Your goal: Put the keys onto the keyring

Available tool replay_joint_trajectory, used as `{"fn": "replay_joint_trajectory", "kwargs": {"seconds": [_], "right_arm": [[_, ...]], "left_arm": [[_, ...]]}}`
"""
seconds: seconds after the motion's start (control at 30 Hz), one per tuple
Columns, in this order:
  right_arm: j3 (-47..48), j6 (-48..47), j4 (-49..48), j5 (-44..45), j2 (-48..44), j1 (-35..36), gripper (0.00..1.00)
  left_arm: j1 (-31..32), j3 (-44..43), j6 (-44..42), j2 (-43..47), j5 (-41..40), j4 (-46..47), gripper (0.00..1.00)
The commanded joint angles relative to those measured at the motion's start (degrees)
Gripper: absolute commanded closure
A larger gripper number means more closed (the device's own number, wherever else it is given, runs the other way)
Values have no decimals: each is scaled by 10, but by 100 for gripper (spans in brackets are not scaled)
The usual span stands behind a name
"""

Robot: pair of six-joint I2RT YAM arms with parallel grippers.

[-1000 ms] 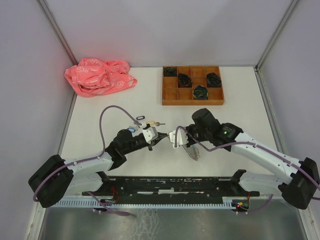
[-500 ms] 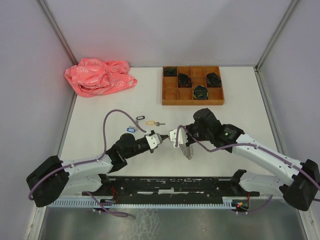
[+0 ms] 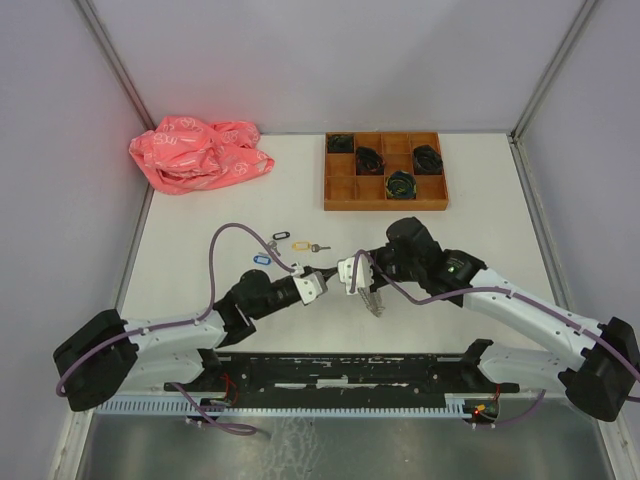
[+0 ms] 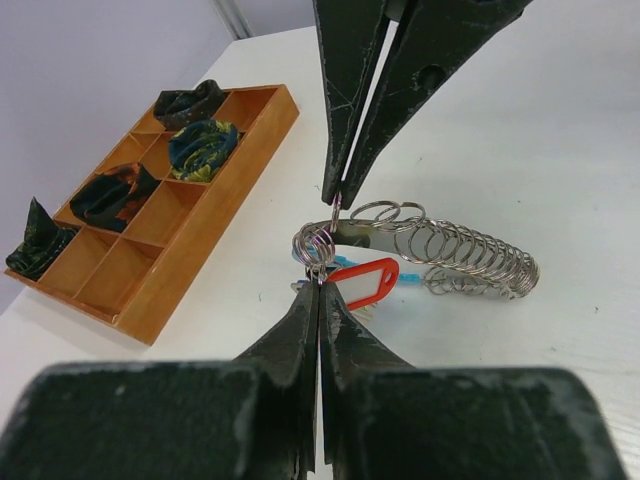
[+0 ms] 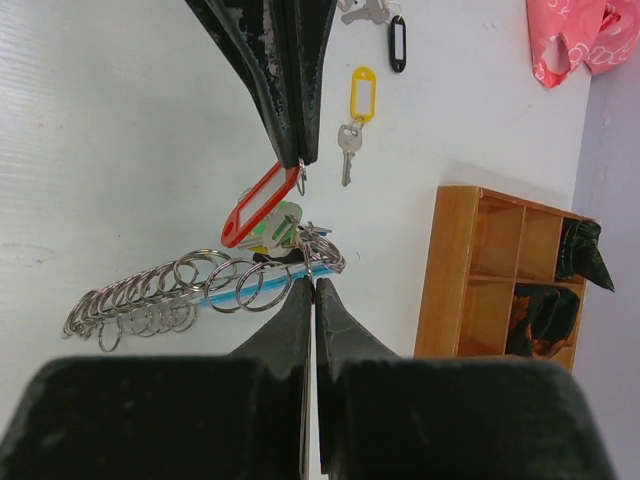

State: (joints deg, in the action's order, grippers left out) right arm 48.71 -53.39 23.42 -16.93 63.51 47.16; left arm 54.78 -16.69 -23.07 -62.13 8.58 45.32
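Left wrist view: the left gripper (image 4: 318,290) had its jaws pressed together, pinching the small ring of the red-tag key (image 4: 362,283). The right gripper (image 4: 337,203) faced it tip to tip, jaws also pressed together on a thin ring at one end of the keyring (image 4: 455,262), which hung above the table (image 4: 560,120) near its middle. Other keys (image 3: 303,246) lay just far-left of the grippers. White print on the pink bag (image 3: 198,152) was too small to read.

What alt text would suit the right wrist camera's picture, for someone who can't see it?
Two shut grippers nearly touch: the right gripper, from below, pinches one end of the keyring; the left gripper, from above, holds a red key tag by its ring. A yellow-tagged key lies beyond.
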Motion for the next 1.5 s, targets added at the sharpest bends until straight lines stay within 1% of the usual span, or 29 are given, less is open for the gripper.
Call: {"fn": "replay_joint_trajectory", "kwargs": {"seconds": [0.0, 0.13, 0.6, 1.47], "right_arm": [[-2, 11, -49, -10, -4, 4, 99], [-10, 14, -62, -12, -11, 4, 99], [-6, 14, -57, -24, -4, 4, 99], [4, 15, -44, -37, 4, 4, 99]], "left_arm": [[7, -9, -30, -7, -4, 46, 97], [9, -13, -31, -17, -5, 50, 97], [13, -23, -26, -34, -2, 70, 97], [13, -29, -26, -38, -1, 73, 97]]}}
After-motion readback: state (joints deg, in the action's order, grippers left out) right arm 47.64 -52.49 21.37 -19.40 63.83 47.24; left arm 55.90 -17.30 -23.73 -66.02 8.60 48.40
